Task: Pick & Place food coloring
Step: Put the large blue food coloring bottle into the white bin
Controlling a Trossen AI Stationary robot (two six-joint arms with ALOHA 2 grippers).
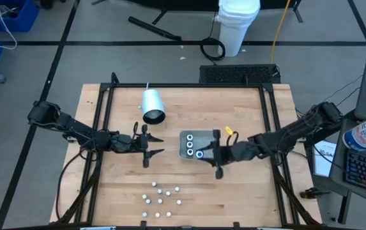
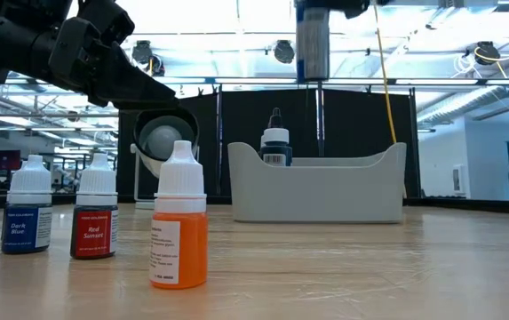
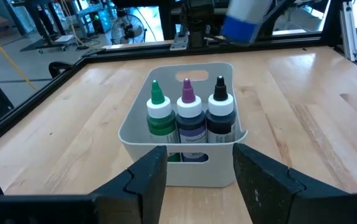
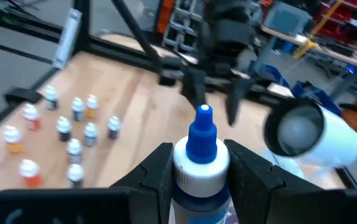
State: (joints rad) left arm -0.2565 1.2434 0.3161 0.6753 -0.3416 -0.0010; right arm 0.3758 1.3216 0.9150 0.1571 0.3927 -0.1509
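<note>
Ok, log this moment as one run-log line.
right gripper: holds blue-capped bottle over tray | left gripper: open, waiting

Place: was a robotics lab or workshop
Signs: wooden worktop [image 1: 189,108] in a black metal frame [image 1: 106,96], taped floor [image 1: 93,45], blue bins [image 1: 4,16], ceiling ducts [image 2: 467,98]

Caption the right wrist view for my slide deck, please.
Right claw grips a blue-capped food coloring bottle above the wooden table, small bottles scattered beyond.
</note>
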